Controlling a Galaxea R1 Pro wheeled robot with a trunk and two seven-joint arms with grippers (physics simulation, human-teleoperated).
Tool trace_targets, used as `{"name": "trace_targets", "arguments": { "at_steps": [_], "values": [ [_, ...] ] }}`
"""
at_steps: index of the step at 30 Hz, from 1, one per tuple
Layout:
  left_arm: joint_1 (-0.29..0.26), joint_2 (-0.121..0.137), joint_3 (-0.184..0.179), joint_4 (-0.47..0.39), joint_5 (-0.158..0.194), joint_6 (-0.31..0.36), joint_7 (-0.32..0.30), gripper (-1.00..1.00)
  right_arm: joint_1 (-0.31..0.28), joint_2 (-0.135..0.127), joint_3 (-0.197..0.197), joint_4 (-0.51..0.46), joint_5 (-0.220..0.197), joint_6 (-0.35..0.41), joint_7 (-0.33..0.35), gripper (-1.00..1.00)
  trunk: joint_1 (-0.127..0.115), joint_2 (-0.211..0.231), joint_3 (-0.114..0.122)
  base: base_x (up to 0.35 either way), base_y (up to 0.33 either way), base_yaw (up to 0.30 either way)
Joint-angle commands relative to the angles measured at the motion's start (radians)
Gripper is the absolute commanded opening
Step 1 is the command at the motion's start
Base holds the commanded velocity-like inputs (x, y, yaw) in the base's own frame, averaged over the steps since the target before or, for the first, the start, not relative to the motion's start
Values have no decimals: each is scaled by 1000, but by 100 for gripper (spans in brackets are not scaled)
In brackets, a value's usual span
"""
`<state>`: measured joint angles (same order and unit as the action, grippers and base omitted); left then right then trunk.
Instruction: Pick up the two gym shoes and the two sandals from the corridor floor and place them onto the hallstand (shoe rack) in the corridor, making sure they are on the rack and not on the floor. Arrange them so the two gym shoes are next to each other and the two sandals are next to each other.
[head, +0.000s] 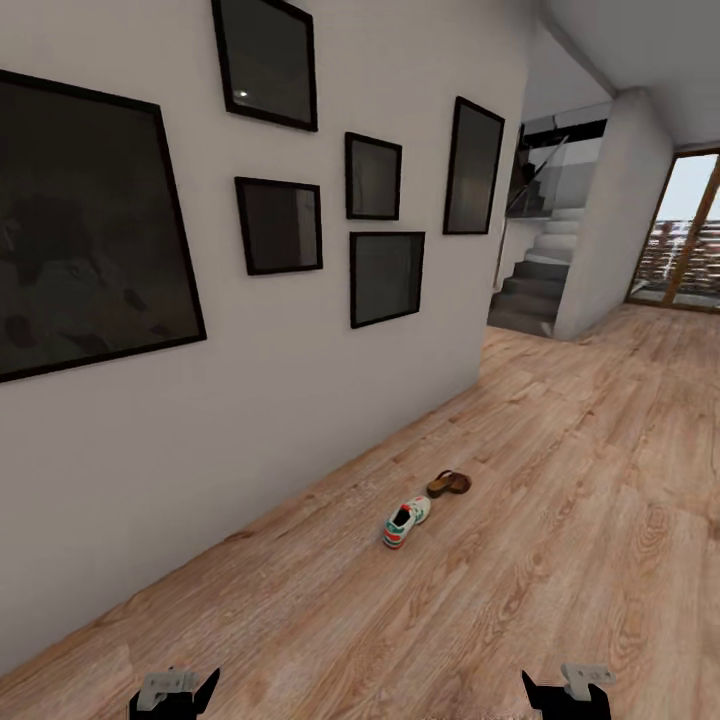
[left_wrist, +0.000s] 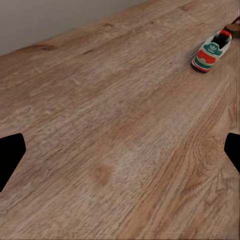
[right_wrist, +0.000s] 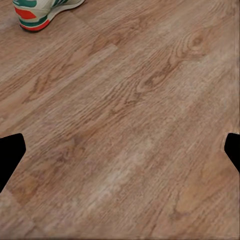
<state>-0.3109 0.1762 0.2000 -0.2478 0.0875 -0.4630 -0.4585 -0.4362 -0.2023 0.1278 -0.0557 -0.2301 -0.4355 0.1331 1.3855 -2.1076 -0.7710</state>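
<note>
One white gym shoe (head: 405, 521) with green stripes and a red-orange heel lies on the corridor floor (head: 560, 560), heel towards me. Just beyond it lies a brown sandal (head: 449, 484). My left gripper (head: 175, 698) and right gripper (head: 567, 697) hang low at the near edge, well short of both. The left wrist view has the shoe (left_wrist: 212, 50) far off and a sliver of the sandal (left_wrist: 234, 27); the left gripper (left_wrist: 120, 155) is open over bare planks. The right wrist view catches the shoe's heel (right_wrist: 42, 11); the right gripper (right_wrist: 120, 155) is open. The hallstand is out of view.
A white wall (head: 250, 420) with several dark framed pictures runs along the left. Farther on, a staircase (head: 535, 285) rises behind the wall's corner, and a glazed door (head: 690, 235) stands at the far right. Wood flooring stretches wide to the right of the shoes.
</note>
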Motion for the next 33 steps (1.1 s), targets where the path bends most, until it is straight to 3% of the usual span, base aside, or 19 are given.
{"name": "trace_targets", "arguments": {
  "at_steps": [1,22,33],
  "values": [
    [0,0,2,1,9,1,-10,100,-1,0,7,1,-11,-3,5,100,0,0,-1,0,0,-258],
    [0,0,2,1,10,1,-11,100,-1,0,7,2,-11,-3,5,100,0,0,7,0,8,-258],
    [0,0,2,1,11,1,-11,100,-1,0,7,2,-11,-3,4,100,0,0,11,1,247,-258]
  ]
}}
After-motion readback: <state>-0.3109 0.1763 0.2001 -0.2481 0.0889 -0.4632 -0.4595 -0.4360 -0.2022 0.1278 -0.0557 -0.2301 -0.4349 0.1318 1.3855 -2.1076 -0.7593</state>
